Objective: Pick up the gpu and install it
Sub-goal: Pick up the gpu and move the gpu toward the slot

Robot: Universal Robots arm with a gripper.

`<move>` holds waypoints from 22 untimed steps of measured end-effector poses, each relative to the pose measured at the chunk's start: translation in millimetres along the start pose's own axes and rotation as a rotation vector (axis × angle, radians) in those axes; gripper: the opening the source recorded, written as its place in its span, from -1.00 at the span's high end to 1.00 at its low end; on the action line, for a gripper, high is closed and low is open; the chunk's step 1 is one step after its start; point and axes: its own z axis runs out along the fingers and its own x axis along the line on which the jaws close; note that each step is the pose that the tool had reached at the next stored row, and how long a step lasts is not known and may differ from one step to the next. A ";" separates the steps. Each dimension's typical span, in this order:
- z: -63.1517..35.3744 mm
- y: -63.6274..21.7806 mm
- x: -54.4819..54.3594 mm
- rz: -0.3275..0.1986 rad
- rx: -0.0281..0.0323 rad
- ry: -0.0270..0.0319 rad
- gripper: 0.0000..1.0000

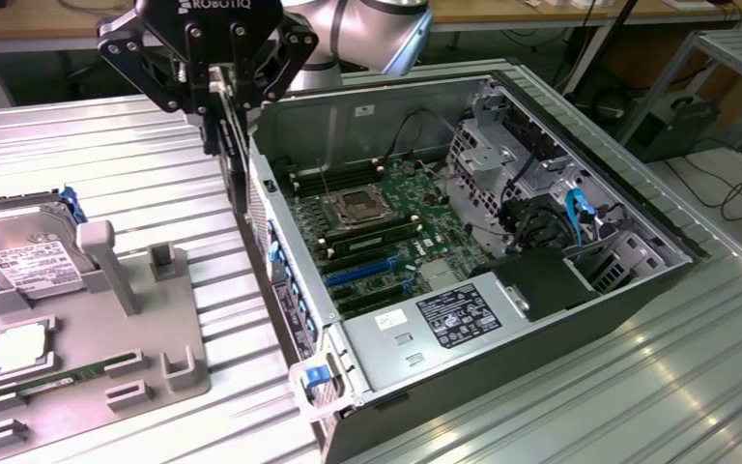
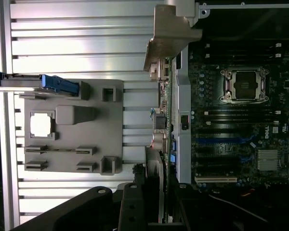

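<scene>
A: gpu [image 1: 232, 169], where is it right now?

B: In the air. The gripper [image 1: 225, 101] is clenched on its upper long edge and the card is held with its length level, edge-on in the exterior view. It sits at the case [image 1: 500, 387] wall on the exterior view's left, between the gray tray [image 1: 100, 338] and the motherboard [image 1: 390, 217]. Not in a slot yet.

A: Bracket?

B: Silver bracket [image 2: 172, 33] is at the end away from the fingers (the wrist view looks down on the card's long edge). Blue slots [image 1: 364, 274] lie further inside the case, apart from the card.

A: How will it handle?

B: My read is light and stiff, but fragile. It's a thin board with parts on its face and probably a contact strip along one edge (can't make it out here). Best hold is bare board edge, clear of parts and contacts. The bracket looks like the only sturdy bit.

A: Slip risk?

B: Some. It's a narrow pinch with a long card reaching out sideways, so I'd guess it pivots between the pads if the far end knocks the case wall. A hard squeeze is no fix, since the board could crack.

A: Rest of the tray?

B: Hard drive [image 1: 30, 256] and memory stick [image 1: 69, 375] sit in their holders, well apart from the gripper.
</scene>
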 end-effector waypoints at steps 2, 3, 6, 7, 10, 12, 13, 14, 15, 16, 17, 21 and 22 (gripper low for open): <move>0.0 0.0 -2.5 0.000 -0.0001 -0.0001 0.45; 0.0 0.0 -3.7 0.000 0.0000 0.0000 0.45; 0.0 0.1 -7.7 0.000 0.0000 0.0000 0.45; 0.0 0.1 -9.1 0.000 0.0000 0.0000 0.45; 0.0 0.2 -14.7 0.000 -0.0001 -0.0001 0.45; 0.0 0.3 -17.1 0.000 -0.0001 0.0000 0.45; 0.0 0.3 -18.5 0.000 0.0000 0.0000 0.45; 0.0 0.3 -20.0 0.000 0.0000 0.0000 0.45; 0.1 0.3 -21.4 0.000 0.0000 0.0000 0.45; 0.1 0.3 -22.8 0.000 -0.0001 -0.0001 0.45; 0.0 0.4 -24.0 0.000 0.0000 0.0000 0.45; 0.0 0.5 -30.4 0.000 0.0001 0.0000 0.45; 0.0 0.5 -31.6 0.000 0.0000 -0.0001 0.45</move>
